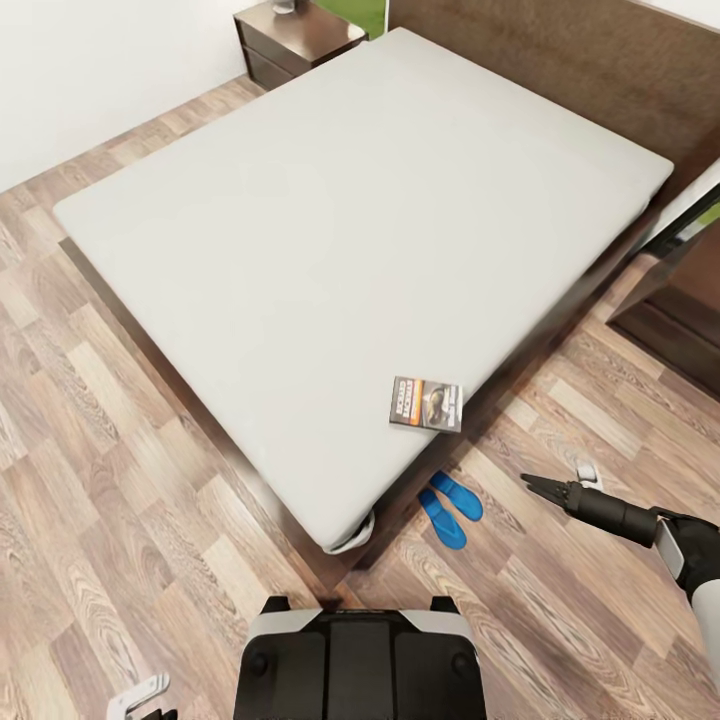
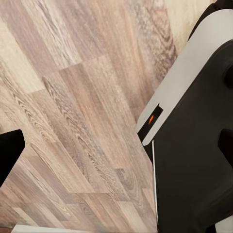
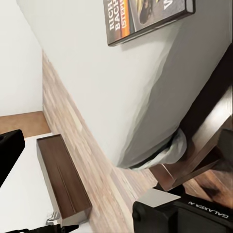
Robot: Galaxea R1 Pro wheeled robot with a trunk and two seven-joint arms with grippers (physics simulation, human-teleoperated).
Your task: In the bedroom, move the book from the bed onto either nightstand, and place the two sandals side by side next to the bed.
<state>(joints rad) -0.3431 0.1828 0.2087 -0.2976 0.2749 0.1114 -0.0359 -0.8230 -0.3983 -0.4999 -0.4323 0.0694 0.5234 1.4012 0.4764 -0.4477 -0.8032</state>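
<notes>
Book at bed edge, R gripper open, empty, nearby.

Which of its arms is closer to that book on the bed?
The right. Its gripper hangs over the floor just past the bed's edge, a short way from the book. The left gripper is low by the robot's base, far from it.

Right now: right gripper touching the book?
Apart. Head view: right gripper hangs over floor past the bed edge; book lies on the mattress.
</notes>
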